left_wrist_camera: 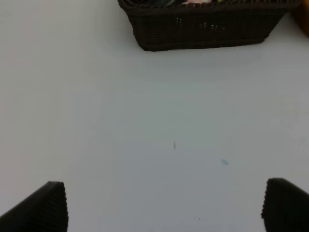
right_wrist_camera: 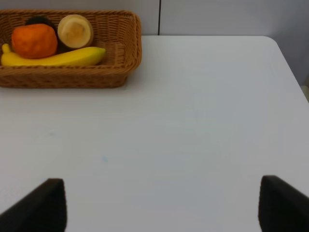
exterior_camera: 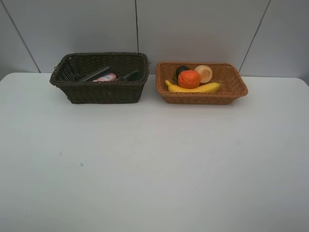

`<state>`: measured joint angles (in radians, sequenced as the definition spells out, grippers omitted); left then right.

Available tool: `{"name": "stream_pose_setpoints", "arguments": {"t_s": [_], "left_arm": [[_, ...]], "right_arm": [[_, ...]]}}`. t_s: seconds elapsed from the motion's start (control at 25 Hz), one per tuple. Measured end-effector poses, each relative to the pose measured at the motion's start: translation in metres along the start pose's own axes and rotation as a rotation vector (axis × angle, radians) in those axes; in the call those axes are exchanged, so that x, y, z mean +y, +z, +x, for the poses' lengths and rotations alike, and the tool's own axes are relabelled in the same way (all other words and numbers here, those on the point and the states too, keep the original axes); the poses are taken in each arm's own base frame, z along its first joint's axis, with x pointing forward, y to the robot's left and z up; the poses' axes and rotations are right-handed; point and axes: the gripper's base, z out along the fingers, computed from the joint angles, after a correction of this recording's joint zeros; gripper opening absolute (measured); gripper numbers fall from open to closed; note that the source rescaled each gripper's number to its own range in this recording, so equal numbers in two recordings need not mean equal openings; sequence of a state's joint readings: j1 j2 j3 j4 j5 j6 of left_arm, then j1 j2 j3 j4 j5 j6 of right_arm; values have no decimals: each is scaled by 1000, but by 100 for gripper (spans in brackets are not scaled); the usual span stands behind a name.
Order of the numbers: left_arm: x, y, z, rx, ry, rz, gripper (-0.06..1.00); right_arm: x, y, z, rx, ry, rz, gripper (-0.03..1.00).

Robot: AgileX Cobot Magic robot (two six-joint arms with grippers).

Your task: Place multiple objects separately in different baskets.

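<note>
banana (exterior_camera: 193, 88) in tan basket (exterior_camera: 236, 92) | dark basket (exterior_camera: 104, 93): pink bottle (exterior_camera: 105, 77), maybe eraser

This looks like a lab or test bench rather than a home. A plain white table (exterior_camera: 154, 164) stands against a bare grey panelled wall (exterior_camera: 193, 29) with thin dark seams, with no furnishings or decoration around it. At the far side of the table, two woven baskets sit side by side like staged props: a dark brown basket (exterior_camera: 99, 92) on the left and a light tan basket (exterior_camera: 203, 96) on the right holding toy-like fruit.
</note>
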<state>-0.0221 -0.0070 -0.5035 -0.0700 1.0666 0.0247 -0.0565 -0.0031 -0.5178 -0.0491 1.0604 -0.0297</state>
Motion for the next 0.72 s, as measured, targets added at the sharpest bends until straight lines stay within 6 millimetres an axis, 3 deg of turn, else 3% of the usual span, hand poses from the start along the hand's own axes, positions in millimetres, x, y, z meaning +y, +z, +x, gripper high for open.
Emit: {"name": "stream_pose_setpoints", "arguments": {"t_s": [0.72], "left_arm": [[0, 0, 0, 0, 0, 1, 100]], "right_arm": [[0, 0, 0, 0, 0, 1, 100]]}}
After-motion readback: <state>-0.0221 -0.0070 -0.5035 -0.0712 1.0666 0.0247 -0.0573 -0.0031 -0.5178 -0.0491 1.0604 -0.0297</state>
